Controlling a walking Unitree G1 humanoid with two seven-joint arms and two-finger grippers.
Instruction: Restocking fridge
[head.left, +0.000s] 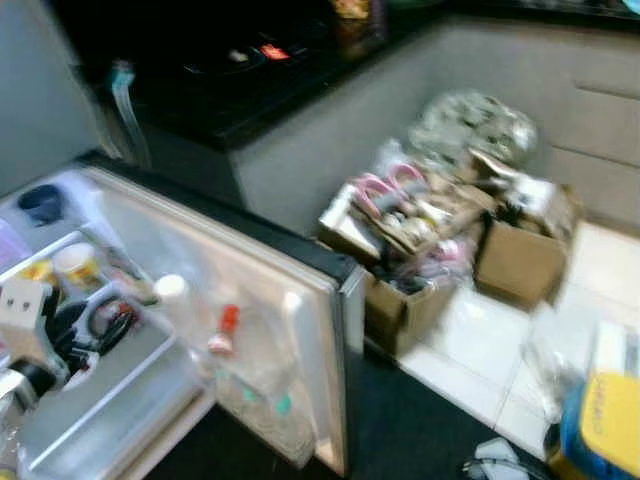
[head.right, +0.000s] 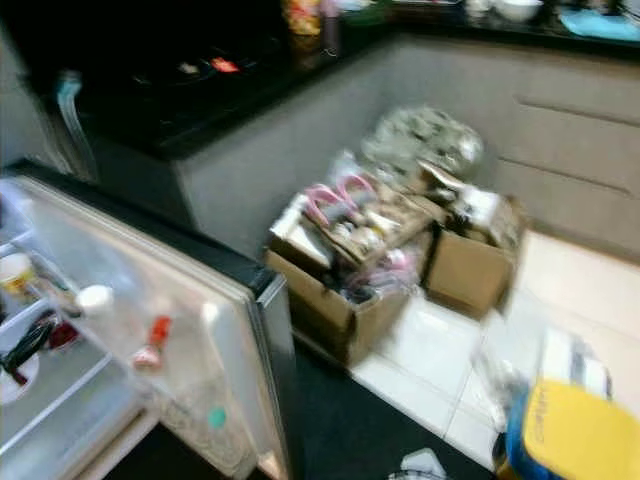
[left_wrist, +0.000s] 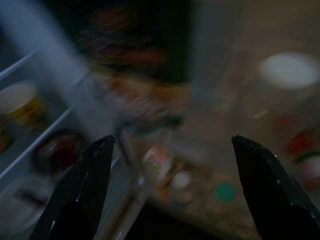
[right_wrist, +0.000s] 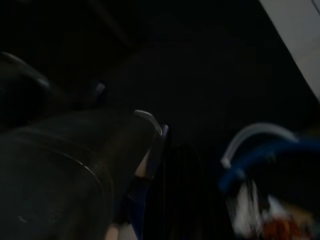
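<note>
Nearest the head camera, at lower left, the open fridge door (head.left: 250, 330) swings out over the dark floor mat (head.left: 420, 420), its white inner shelves facing up. Clear bottles with a white cap and a red cap (head.left: 228, 318) stand in the door rack, and a yellow-labelled tub (head.left: 77, 265) sits on a shelf further left. Beyond the door, on the pale tiles, two cardboard boxes (head.right: 345, 290) stand stuffed with packets, touching each other against the grey cabinet front. A yellow and blue pack (head.right: 575, 430) lies at lower right, cut off by the frame edge. The left gripper (left_wrist: 170, 192) points at the door shelves, its two black fingers spread wide apart with nothing between them. The right wrist view is too dark and blurred to tell how its fingers stand.
</note>
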